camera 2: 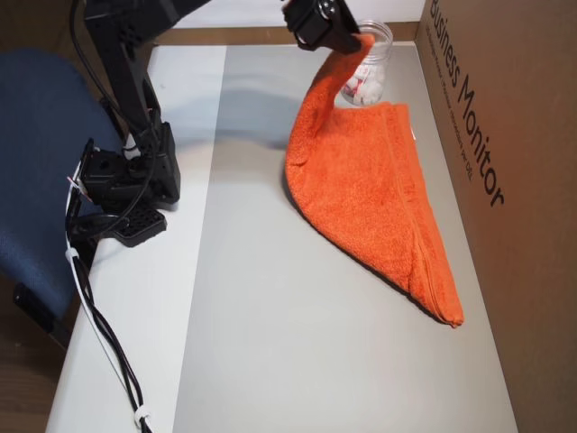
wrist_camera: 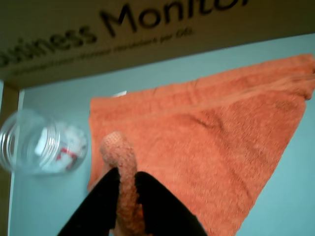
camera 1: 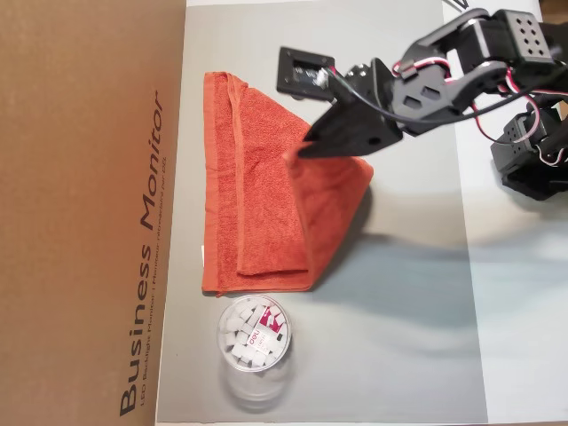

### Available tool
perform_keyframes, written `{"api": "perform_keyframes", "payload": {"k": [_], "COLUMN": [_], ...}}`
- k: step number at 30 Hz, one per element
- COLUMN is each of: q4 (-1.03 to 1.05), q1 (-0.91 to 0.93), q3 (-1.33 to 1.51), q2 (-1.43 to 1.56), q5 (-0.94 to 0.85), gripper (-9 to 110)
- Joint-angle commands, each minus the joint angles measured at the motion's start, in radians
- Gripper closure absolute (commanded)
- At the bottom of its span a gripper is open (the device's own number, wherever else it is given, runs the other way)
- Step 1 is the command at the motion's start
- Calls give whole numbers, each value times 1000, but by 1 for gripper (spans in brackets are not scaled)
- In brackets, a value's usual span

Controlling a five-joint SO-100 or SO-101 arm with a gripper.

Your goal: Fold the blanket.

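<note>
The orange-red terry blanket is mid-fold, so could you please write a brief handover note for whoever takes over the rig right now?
Gripper: jaws shut on one corner of the orange-red terry-cloth blanket, held raised above the grey mat.
Blanket: the rest lies on the mat, its far edge along the brown cardboard box; the clear round plastic tub sits beside one end.
Done: corner lifted and partly carried over.
Left: lay the corner down across the blanket, release, probably square up the fold.

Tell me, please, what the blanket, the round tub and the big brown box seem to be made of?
The blanket looks like orange-red terry cloth: fuzzy looped pile, stitched hems. The round tub seems to be clear glossy plastic, since its white contents show through. The box looks like matte brown cardboard with black print.
</note>
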Motion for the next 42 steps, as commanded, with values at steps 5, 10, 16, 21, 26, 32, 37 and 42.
{"api": "perform_keyframes", "payload": {"k": [5, 10, 16, 21, 26, 32, 37, 42], "q4": [-25, -29, -149, -331, -494, -604, -620, -609], "q1": [123, 193, 261, 327, 390, 456, 514, 522], "q3": [-250, -356, -419, -420, -420, -420, -420, -405], "q2": [-149, -252, -365, -436, -508, -612, -693, -709], "q5": [18, 75, 103, 109, 169, 334, 391, 390], "gripper": [102, 102, 102, 102, 102, 102, 102, 101]}}
